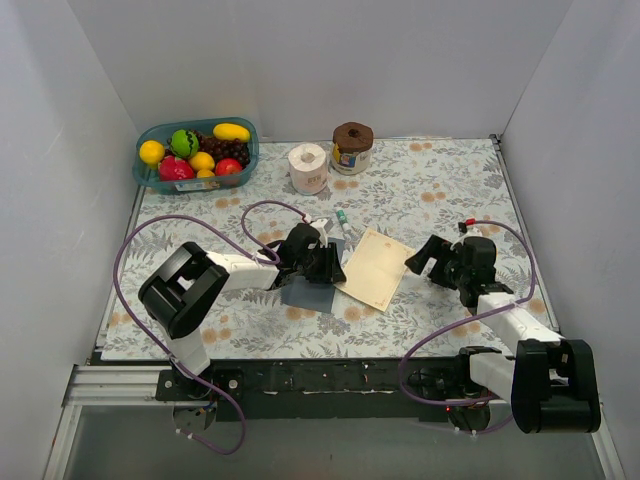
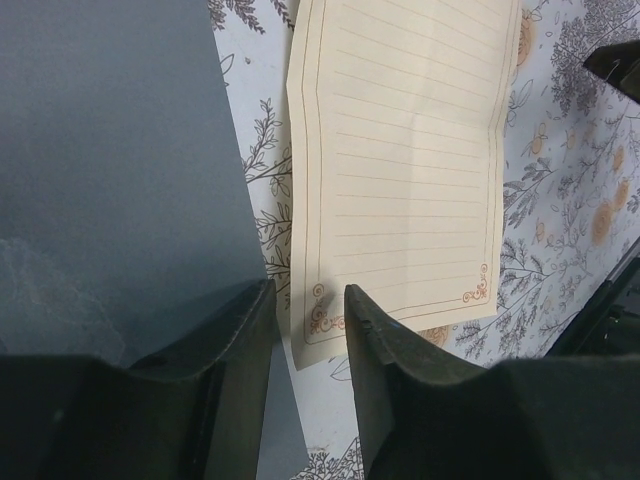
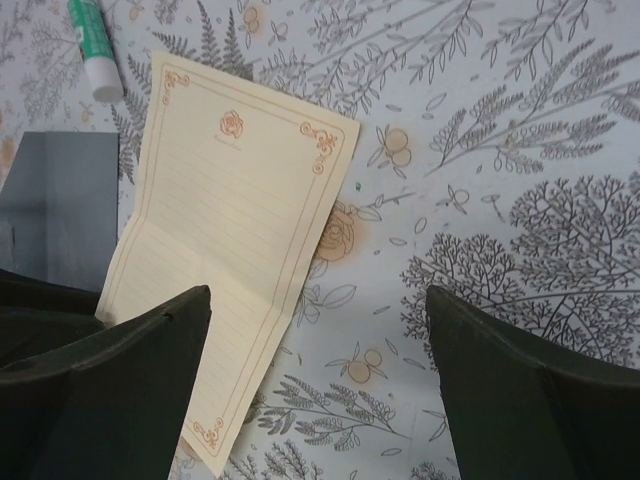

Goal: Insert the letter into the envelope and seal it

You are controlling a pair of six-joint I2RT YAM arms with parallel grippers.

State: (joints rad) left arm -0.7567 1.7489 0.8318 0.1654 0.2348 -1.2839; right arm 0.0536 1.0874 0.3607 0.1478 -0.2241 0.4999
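The cream-tan letter (image 1: 375, 268) lies flat and unfolded on the floral cloth; it also shows in the left wrist view (image 2: 400, 170) and the right wrist view (image 3: 230, 250). The dark grey envelope (image 1: 308, 291) lies just left of it, touching or nearly so (image 2: 110, 170) (image 3: 60, 205). My left gripper (image 1: 328, 268) hovers over the envelope's right edge, jaws narrowly open (image 2: 307, 320) with nothing pinched; the envelope's edge and the letter's corner show through the gap. My right gripper (image 1: 420, 258) is wide open and empty (image 3: 318, 300), just right of the letter.
A green-and-white glue stick (image 1: 342, 218) (image 3: 95, 50) lies behind the letter. At the back stand a teal basket (image 1: 247, 150) of fruit, a toilet roll (image 1: 308, 167) and a brown-lidded jar (image 1: 352, 147). White walls enclose the table.
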